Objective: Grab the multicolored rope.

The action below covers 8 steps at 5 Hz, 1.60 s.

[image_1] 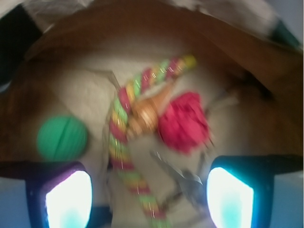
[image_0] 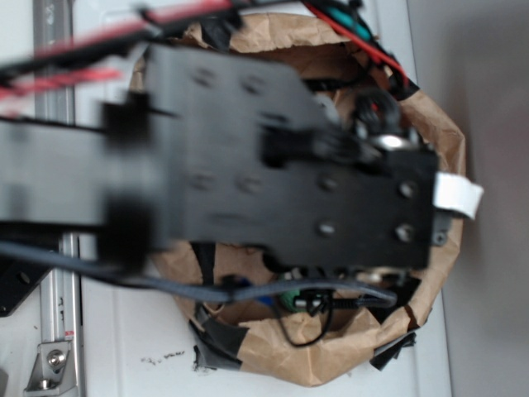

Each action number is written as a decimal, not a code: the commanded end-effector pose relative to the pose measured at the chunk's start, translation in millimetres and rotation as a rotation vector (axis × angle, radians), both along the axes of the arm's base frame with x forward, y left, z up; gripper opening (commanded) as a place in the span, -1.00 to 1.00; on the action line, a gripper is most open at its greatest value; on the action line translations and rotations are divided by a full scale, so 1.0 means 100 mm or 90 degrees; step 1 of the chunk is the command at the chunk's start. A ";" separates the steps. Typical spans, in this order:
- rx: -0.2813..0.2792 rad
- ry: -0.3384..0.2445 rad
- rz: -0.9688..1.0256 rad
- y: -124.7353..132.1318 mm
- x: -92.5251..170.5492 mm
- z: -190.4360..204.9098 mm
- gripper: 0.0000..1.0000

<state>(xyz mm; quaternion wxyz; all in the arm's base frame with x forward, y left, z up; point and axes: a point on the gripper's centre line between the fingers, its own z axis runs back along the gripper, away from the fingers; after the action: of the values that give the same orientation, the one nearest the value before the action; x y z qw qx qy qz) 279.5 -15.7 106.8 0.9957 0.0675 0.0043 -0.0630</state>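
In the wrist view the multicolored rope [image_1: 124, 133], twisted in yellow, red-pink and light green, runs in a bent line from the upper right down to the bottom edge. Its lower stretch lies between my two fingers, which stand wide apart above it. My gripper [image_1: 149, 197] is open with nothing held; the left pad [image_1: 69, 199] and right pad [image_1: 230, 197] glow white. In the exterior view the black arm [image_0: 248, 157] covers the bag's inside, so the rope is hidden there.
A tan spiral seashell [image_1: 149, 111] lies against the rope's bend, a red fabric rose [image_1: 184, 122] right of it. A green ball [image_1: 62, 138] sits left. A grey metal piece [image_1: 187, 178] lies near the right finger. Brown paper bag walls [image_0: 430, 116] ring everything.
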 end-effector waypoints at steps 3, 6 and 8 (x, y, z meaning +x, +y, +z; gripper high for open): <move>-0.085 0.023 -0.129 -0.32 -0.17 -0.73 1.00; -0.071 0.065 -0.102 -0.42 -0.13 -0.98 -1.00; -0.057 0.032 -0.035 -0.07 -0.02 -0.70 -1.00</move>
<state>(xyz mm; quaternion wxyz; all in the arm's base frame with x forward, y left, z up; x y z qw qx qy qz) 269.7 -27.0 22.7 0.9922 0.0191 0.0593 -0.1083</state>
